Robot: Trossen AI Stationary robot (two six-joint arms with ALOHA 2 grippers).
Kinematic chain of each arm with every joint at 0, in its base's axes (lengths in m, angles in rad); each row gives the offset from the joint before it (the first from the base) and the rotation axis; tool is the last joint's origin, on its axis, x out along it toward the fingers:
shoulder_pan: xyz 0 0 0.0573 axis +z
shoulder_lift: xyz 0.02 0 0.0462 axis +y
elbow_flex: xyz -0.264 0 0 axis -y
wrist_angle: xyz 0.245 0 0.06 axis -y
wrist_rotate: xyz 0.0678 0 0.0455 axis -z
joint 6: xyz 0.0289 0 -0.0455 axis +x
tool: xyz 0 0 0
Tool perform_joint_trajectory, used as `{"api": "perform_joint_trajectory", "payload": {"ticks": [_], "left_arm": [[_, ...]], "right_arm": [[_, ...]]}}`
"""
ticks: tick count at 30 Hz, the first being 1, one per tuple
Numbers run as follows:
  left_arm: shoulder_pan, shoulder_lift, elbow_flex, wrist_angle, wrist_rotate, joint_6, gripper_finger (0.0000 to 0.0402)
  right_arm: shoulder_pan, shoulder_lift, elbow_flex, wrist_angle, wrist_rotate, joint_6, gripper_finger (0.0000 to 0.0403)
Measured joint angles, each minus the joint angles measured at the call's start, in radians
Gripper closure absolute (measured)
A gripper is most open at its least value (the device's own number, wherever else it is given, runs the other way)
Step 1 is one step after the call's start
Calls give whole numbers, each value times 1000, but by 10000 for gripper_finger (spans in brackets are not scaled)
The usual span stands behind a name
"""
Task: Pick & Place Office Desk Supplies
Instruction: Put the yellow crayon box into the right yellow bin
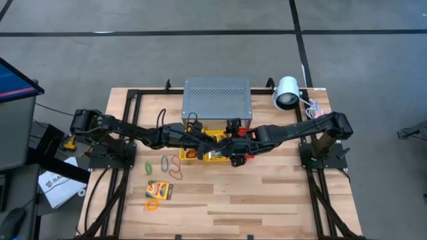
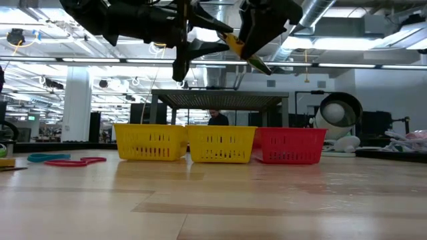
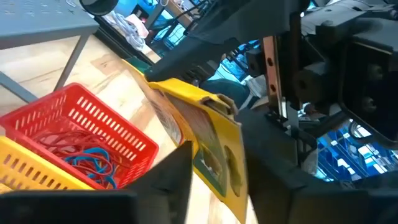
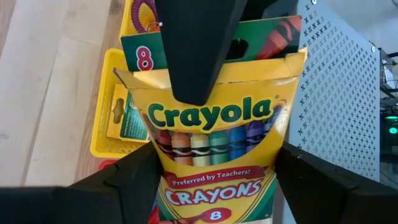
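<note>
Yellow-and-green crayon box (image 4: 211, 155), flap open; right gripper (image 4: 211, 180) clamps it

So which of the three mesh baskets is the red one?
The red basket is the end one of the row in the low view, beside two yellow baskets; it holds red and blue band loops.

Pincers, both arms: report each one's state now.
Left pincer: closing on the top of the yellow-and-green card crayon box; grip cannot be told.
Right pincer: shut on the crayon box, held above the yellow mesh basket.
</note>
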Motion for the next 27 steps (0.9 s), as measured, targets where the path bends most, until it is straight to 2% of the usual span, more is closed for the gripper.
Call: {"api": "perform_joint_trajectory", "payload": {"ticks": [6,10,27], "left_arm": [[0,0,0,6,0,45,357],[0,0,0,5,0,67,392],[32,-1,0,-21,64,189,394]], "right_arm": [[0,0,0,-1,0,-1,122],[0,0,0,-4,0,-2,122],[2,-2,0,-20,-15,36,121]]}}
